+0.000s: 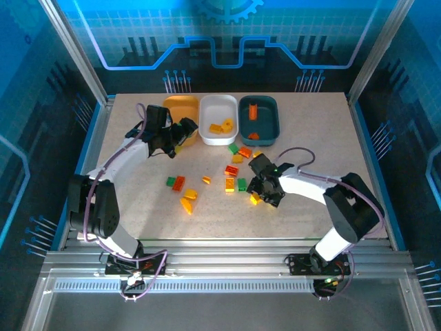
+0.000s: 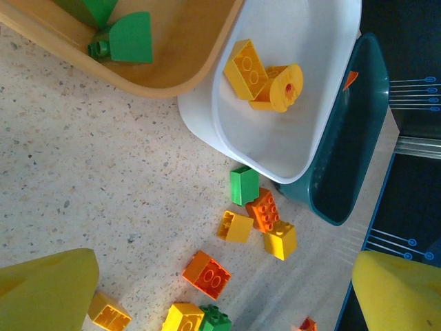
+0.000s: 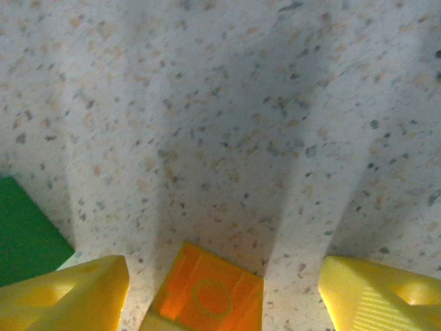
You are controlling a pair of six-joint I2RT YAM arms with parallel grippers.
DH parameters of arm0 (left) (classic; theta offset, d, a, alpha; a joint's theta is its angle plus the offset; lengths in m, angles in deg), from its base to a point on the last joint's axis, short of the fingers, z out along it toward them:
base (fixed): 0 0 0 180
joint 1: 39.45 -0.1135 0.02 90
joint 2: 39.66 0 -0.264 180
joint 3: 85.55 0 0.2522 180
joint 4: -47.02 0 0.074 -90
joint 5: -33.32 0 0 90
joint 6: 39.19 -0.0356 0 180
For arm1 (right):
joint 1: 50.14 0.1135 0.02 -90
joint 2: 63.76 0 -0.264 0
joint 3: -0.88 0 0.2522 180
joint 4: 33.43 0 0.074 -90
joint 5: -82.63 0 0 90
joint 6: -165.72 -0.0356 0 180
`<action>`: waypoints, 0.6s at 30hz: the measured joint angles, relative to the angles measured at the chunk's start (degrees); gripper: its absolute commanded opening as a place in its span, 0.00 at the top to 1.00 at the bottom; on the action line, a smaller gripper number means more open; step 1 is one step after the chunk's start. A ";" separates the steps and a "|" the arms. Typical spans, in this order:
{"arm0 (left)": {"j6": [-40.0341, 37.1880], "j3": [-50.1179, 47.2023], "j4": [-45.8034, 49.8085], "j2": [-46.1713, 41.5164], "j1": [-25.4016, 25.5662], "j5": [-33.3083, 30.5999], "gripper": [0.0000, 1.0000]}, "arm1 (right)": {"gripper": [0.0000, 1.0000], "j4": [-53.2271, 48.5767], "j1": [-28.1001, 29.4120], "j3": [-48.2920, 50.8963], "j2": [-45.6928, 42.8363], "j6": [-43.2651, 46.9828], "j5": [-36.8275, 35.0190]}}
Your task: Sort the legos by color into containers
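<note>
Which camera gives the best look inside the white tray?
Left wrist: the white tray is close and open to view, its yellow bricks clear down to the studs. Top external shows the whole tray between the orange tray and teal tray, bricks just small yellow spots.

Three shallow rounded-rectangular trays are set side by side at the far part of the surface [image 1: 313, 127]: an orange tray [image 1: 182, 109] on the left, a white tray [image 1: 215, 109] in the middle, a dark teal tray [image 1: 267, 114] on the right. Green pieces [image 2: 127, 40] are seen in the orange tray; yellow bricks [image 1: 222, 127] lie in the white tray; orange-red pieces [image 1: 253, 136] lie in the teal tray, one standing upright. The loose legos [image 1: 231, 169] are scattered nearer than the trays: a mixed cluster [image 1: 239, 153] of green, orange and yellow just before the white and teal trays; a green brick [image 1: 170, 181] beside an orange-red brick [image 1: 179, 183] further left; yellow pieces [image 1: 190, 194] just nearer.
</note>
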State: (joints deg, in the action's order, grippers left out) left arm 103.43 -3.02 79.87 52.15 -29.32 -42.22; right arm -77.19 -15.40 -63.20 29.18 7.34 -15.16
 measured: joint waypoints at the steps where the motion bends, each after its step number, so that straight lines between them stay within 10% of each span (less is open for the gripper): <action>1: 0.02 -0.11 -0.09 0.00 0.00 0.00 0.04 | 0.31 -0.57 0.00 -0.52 0.33 -0.24 0.04; 8: 0.02 -0.24 -0.17 0.00 0.00 0.02 0.04 | 0.60 -3.17 -0.33 -0.66 0.83 -1.03 -1.09; 18: 0.00 -0.26 -0.13 0.00 -0.48 0.00 0.04 | 0.70 -1.46 -0.31 0.90 -1.46 1.33 -0.63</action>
State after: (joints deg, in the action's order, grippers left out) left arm 103.43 -3.28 79.74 52.15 -29.80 -42.22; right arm -78.65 -15.71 -62.31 27.72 8.67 -15.80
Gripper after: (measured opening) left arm 0.959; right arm 0.347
